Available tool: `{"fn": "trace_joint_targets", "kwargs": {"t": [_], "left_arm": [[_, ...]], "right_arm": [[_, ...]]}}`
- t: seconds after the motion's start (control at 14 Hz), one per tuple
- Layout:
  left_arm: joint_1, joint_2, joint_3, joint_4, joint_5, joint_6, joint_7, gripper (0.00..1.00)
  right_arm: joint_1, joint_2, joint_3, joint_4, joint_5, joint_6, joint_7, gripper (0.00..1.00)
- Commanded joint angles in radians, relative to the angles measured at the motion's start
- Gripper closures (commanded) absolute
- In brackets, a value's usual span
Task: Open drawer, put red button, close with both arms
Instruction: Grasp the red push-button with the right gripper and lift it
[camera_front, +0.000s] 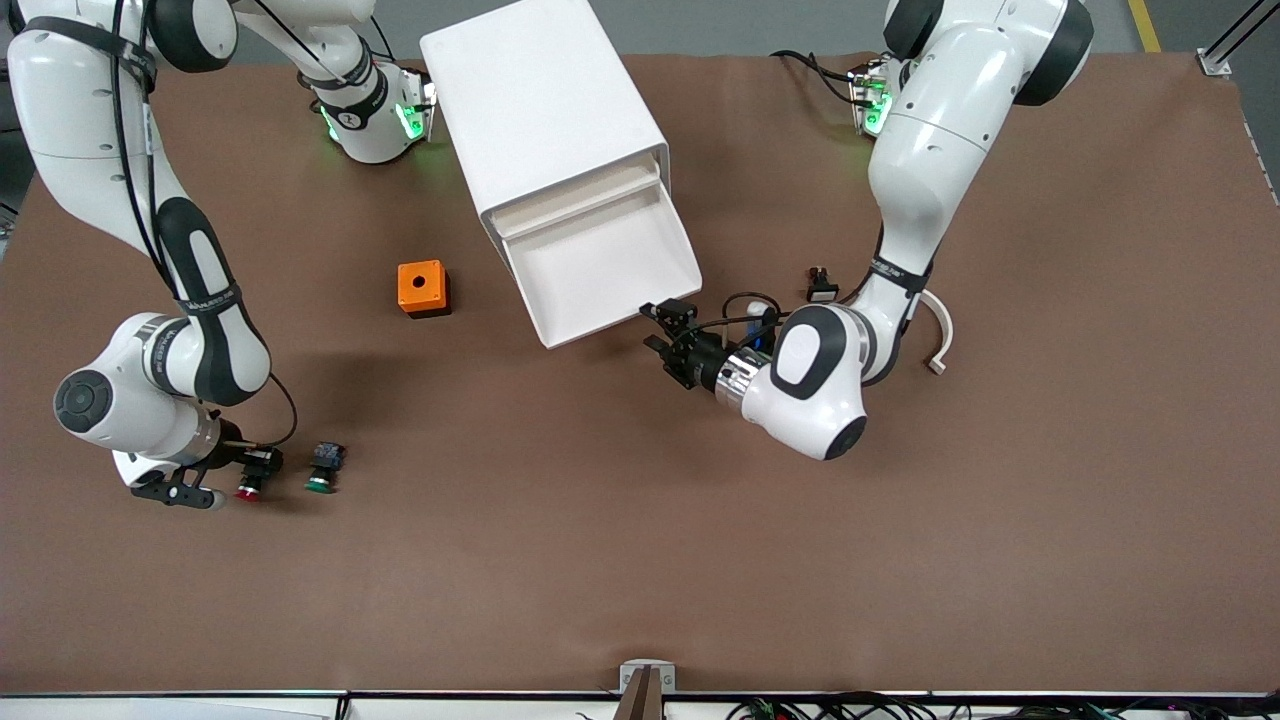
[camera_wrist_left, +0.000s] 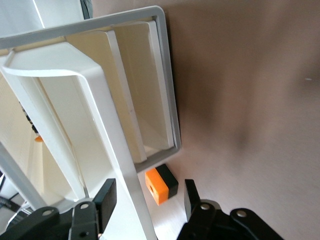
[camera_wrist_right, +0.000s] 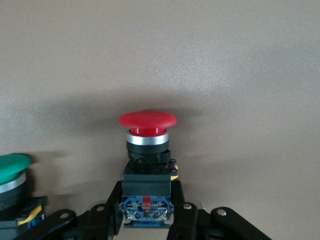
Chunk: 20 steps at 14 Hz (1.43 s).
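Note:
The white cabinet (camera_front: 540, 110) lies on the table with its top drawer (camera_front: 560, 335) pulled out and nothing in it. My left gripper (camera_front: 655, 328) is open at the drawer's front corner; in the left wrist view (camera_wrist_left: 149, 200) the drawer's front lip (camera_wrist_left: 107, 125) runs between its spread fingers (camera_wrist_left: 107, 197). My right gripper (camera_front: 262, 462) is closing on the red button (camera_front: 248, 488) near the right arm's end of the table, low at the brown table top. In the right wrist view the gripper (camera_wrist_right: 146, 212) is closing on the button's bluish back and the red cap (camera_wrist_right: 147, 120) points away.
A green-capped button (camera_front: 322, 470) lies close beside the red one and shows in the right wrist view (camera_wrist_right: 10, 175). An orange cube (camera_front: 422, 288) sits beside the drawer. A small black part (camera_front: 820, 287) and a white curved piece (camera_front: 940, 335) lie near the left arm.

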Motion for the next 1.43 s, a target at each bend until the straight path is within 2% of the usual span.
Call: {"fn": "trace_joint_targets", "kwargs": {"t": [0.0, 0.21, 0.43, 0.64, 0.79, 1.0, 1.14, 1.36], "left_arm": [[0.039, -0.024, 0.009, 0.015, 0.004, -0.011, 0.016, 0.28], [0.102, -0.026, 0.022, 0.035, 0.058, -0.011, 0.018, 0.02], [0.169, -0.027, 0.035, 0.069, 0.091, -0.011, 0.082, 0.01], [0.232, -0.063, 0.051, 0.07, 0.12, -0.013, 0.206, 0.01], [0.247, -0.086, 0.071, 0.07, 0.13, -0.013, 0.257, 0.01], [0.275, -0.107, 0.087, 0.07, 0.14, -0.016, 0.335, 0.02], [0.28, -0.171, 0.104, 0.069, 0.249, -0.027, 0.432, 0.01], [0.267, -0.234, 0.089, 0.064, 0.428, -0.091, 0.515, 0.01]], "right_arm": [[0.001, -0.021, 0.001, -0.003, 0.016, -0.021, 0.009, 0.99], [0.034, -0.115, 0.001, 0.0, 0.015, -0.181, 0.108, 1.0], [0.094, -0.262, 0.004, -0.018, 0.016, -0.366, 0.3, 1.0], [0.216, -0.464, 0.004, -0.153, 0.016, -0.416, 0.531, 1.0], [0.316, -0.559, 0.004, -0.222, 0.018, -0.425, 0.705, 1.0], [0.499, -0.606, 0.004, -0.238, 0.018, -0.426, 1.027, 1.0], [0.621, -0.6, 0.004, -0.23, 0.018, -0.402, 1.211, 1.0], [0.747, -0.595, 0.005, -0.227, 0.02, -0.356, 1.41, 1.0]]}}
